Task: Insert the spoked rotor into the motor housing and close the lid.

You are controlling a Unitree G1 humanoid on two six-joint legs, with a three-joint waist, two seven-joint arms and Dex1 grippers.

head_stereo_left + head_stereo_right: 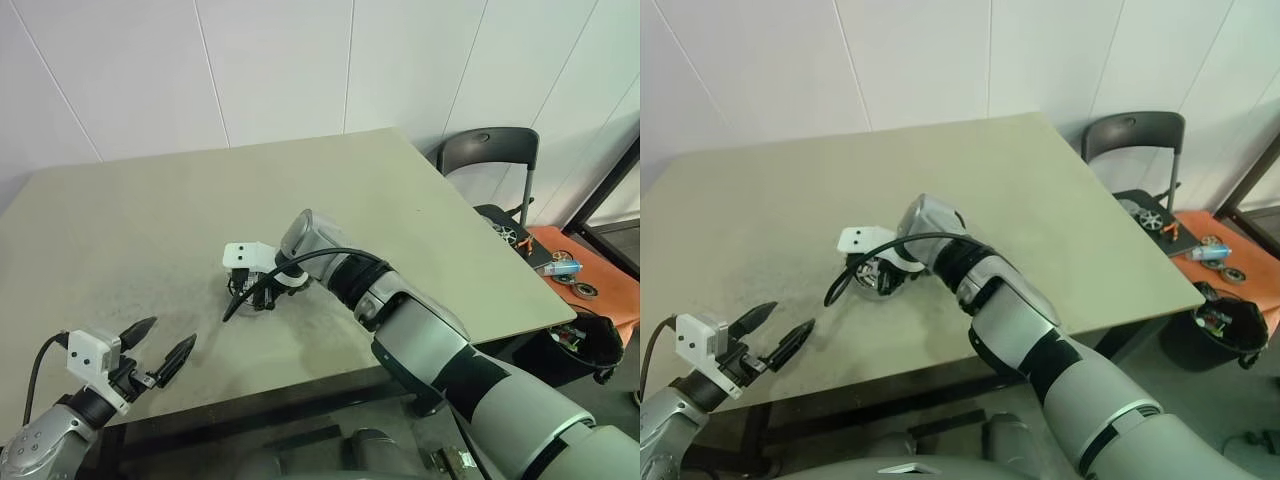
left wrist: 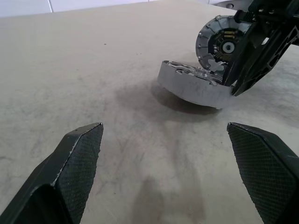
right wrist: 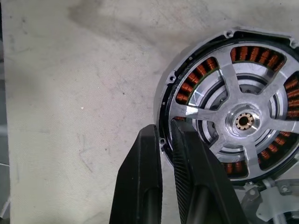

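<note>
The motor housing [image 3: 188, 87] rests on the table, its copper windings ringing the silver spoked rotor [image 3: 244, 122] that sits inside it. In the left wrist view the housing [image 2: 194, 91] is tilted, one side lifted off the table. The grey lid [image 2: 219, 44] stands upright at its far edge. My right gripper [image 3: 163, 127] points down at the housing, its fingers pinched on the rim, one outside and one over the rotor. My left gripper [image 1: 168, 338] hovers open and empty near the table's front left, aimed at the housing.
The table [image 1: 150, 220] has bare room all around the housing. Past its right edge stand a black chair [image 1: 487, 150], an orange surface [image 1: 590, 275] with small parts, and a black bin [image 1: 588, 345].
</note>
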